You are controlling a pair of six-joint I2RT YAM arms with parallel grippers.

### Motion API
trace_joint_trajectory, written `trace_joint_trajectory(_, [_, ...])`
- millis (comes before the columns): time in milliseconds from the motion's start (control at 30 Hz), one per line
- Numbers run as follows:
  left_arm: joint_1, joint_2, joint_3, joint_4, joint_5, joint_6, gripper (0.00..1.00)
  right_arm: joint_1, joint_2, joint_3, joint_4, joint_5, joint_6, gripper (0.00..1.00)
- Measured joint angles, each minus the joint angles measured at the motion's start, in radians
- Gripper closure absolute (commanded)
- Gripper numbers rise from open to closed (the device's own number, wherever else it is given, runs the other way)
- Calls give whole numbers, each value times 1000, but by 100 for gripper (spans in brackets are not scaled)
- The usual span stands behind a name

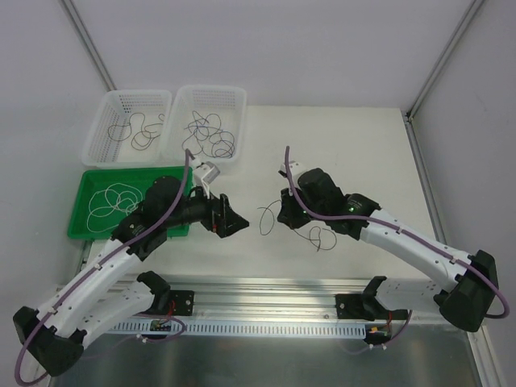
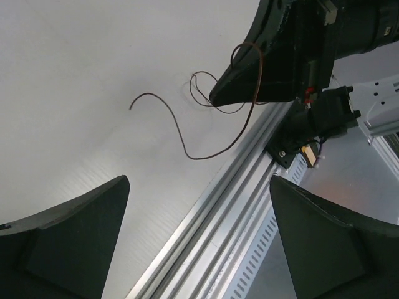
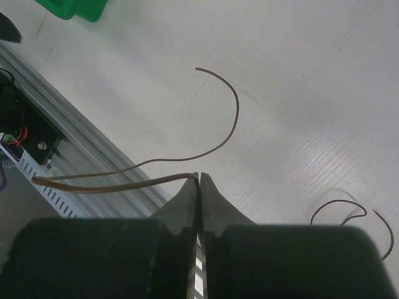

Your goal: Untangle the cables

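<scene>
At the far left, thin white cables [image 1: 109, 201] are seen coiled in a green tray [image 1: 79, 201], whose right part is covered by the left arm. Behind it, a dark strand [image 1: 141, 129] is seen in one white basket [image 1: 101, 121], and a dark tangle [image 1: 208, 133] in the next basket [image 1: 234, 105]; its strands cannot be counted. The left pincer [image 2: 199, 179] is held wide apart above the tabletop [image 1: 347, 145], with nothing between its fingers. A brown cable [image 3: 235, 106] is pinched at the tips of the closed right pincer [image 3: 199, 177], the free end curling over the tabletop; from above this grip is hidden under the wrist. Further right, a dark looped cable [image 3: 349, 208] lies on the tabletop, partly cut off behind the pincer body.
</scene>
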Motion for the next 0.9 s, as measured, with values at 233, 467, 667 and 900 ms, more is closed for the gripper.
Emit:
trace_joint_trajectory(233, [-238,156,10,85,-112,-18,22,35,26,16,1,16,0,99])
trace_joint_trajectory(467, [-316,277,60,111,-218,-14,49,60,29,16,1,27,0,99])
trace_joint_trajectory(667, [-335,318,77,122,-285,-7,99,73,33,16,1,32,0,99])
trace_joint_trajectory(900, [-341,320,78,131,-330,4,100,73,32,16,7,35,2,59])
